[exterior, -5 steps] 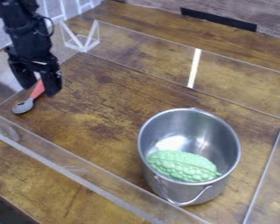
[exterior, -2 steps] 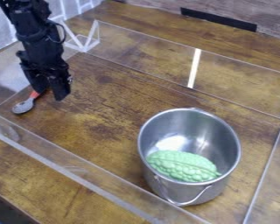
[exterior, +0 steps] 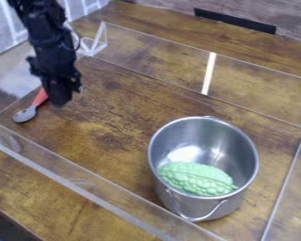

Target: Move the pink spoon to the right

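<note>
The gripper (exterior: 56, 94) points down at the far left of the wooden table (exterior: 134, 108), its black fingers (exterior: 63, 90) brought together low over the surface. No gap shows between them. They meet at the upper end of the pink spoon (exterior: 37, 103), and the jaws appear to be closed over the tip of its handle without holding it, though the dark fingers cover that spot and the contact itself is hard to make out.

The spoon lies flat on the wood, slanting down and to the left away from the gripper. Its salmon-pink handle comes out from under the fingers, and its silver bowl (exterior: 23, 116) is the end farthest from them, close to the low clear wall (exterior: 65, 179) that runs along the near edge.

Well apart from the spoon, toward the lower right, stands a steel pot (exterior: 206, 120), upright, with a bumpy green vegetable (exterior: 198, 178) lying inside against its near side. Bare wood lies between the spoon and the pot.
</note>
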Controlling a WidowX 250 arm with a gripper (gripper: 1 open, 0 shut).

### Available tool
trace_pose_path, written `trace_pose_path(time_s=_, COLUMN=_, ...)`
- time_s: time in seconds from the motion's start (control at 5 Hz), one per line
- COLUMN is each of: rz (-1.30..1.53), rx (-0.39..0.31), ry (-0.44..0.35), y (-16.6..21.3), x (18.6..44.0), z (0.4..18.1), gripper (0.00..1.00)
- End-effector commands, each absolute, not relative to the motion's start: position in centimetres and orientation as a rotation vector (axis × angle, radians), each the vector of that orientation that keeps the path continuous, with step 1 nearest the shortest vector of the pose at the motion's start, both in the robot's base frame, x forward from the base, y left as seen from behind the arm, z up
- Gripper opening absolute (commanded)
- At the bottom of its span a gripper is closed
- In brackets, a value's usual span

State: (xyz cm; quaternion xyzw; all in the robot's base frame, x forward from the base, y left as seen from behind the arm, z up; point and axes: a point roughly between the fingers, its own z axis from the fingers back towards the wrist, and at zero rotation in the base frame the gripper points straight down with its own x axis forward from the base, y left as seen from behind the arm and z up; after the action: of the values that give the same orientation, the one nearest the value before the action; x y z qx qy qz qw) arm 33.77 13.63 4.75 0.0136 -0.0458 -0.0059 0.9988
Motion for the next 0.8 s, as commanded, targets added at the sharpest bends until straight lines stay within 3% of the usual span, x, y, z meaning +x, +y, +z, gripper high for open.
trace_pose_path(time_s=0.0, rz=-0.002, rx=0.115, ry=-0.129, y=13.2, x=35.4, z=10.5, gripper=0.0)
trace_pose_path(time_s=0.4, rz=0.114, rx=0.201, ry=-0.125, y=8.0, x=35.1, z=15.1, gripper=0.0)
trace_pose_path(time_s=0.6, rz=0.127, rx=0.198, ry=-0.125, y=8.5, x=36.0, z=15.1, gripper=0.0)
